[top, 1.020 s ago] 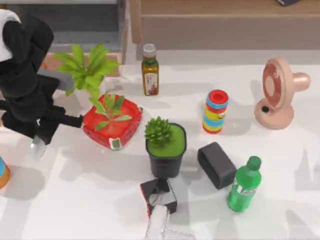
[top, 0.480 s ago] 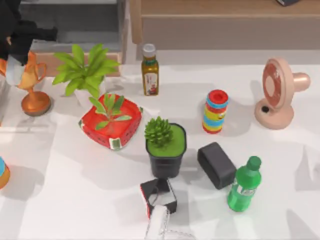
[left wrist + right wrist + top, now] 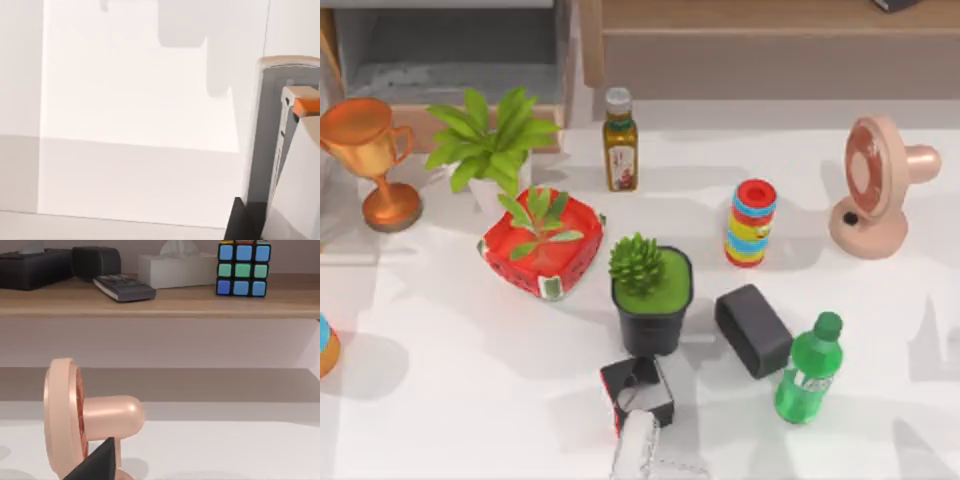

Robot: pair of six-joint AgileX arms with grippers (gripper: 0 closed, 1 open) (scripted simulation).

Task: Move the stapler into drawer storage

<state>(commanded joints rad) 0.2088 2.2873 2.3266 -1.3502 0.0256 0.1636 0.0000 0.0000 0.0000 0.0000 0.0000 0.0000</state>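
Note:
A slim white bar lies at the front middle of the table, cut off by the top view's bottom edge. Its far end touches a small black and red box [image 3: 638,390]. My left gripper holds the stapler, out of the top view. The drawer storage [image 3: 450,85] stands pulled out at the back left, showing a grey floor and a tan front. A dark part of my left gripper [image 3: 245,222] sits at the edge of the left wrist view, beside a grey tan-rimmed panel [image 3: 272,125]. A dark wedge of my right gripper [image 3: 95,465] points toward the pink fan [image 3: 75,415].
A copper trophy [image 3: 370,150] and a leafy plant [image 3: 490,140] stand in front of the drawer. A red watermelon pot [image 3: 542,245], a black succulent pot [image 3: 650,295], a black block [image 3: 752,330], a green bottle [image 3: 808,370], a sauce bottle [image 3: 620,140] and a ring stack [image 3: 752,222] crowd the middle.
My left arm has swept from over the table's left side to the back left corner and out of the top view, uncovering the copper trophy. Nothing on the table has moved.

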